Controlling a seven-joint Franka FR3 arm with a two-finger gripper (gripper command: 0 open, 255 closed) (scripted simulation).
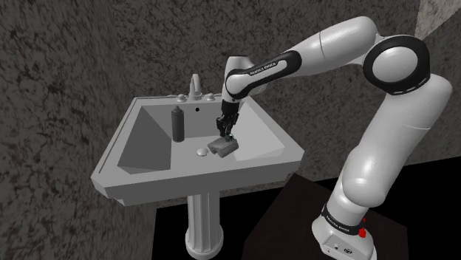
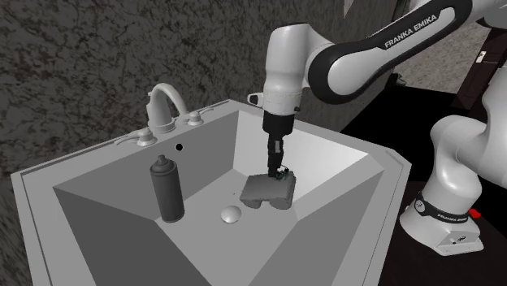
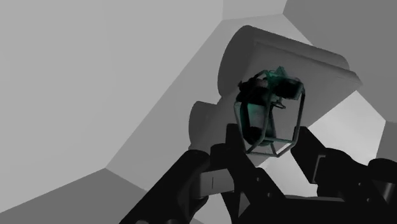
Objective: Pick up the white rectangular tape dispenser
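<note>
Tape dispenser (image 2: 264, 193) in sink basin (image 2: 97, 203), arm (image 2: 366, 53) bent over, wrist vertical, gripper (image 2: 279, 170) around a small dark caged object at the dispenser

This looks like a bathroom in a house. A white sink (image 1: 207, 177) stands on a tall round leg (image 1: 205, 221). It has a curved tap (image 1: 196, 83) at the back and a round plug (image 1: 203, 151) at the bottom. A dark bottle (image 1: 177, 122) stands inside. The wall (image 1: 66, 66) behind is rough and grey.
</note>
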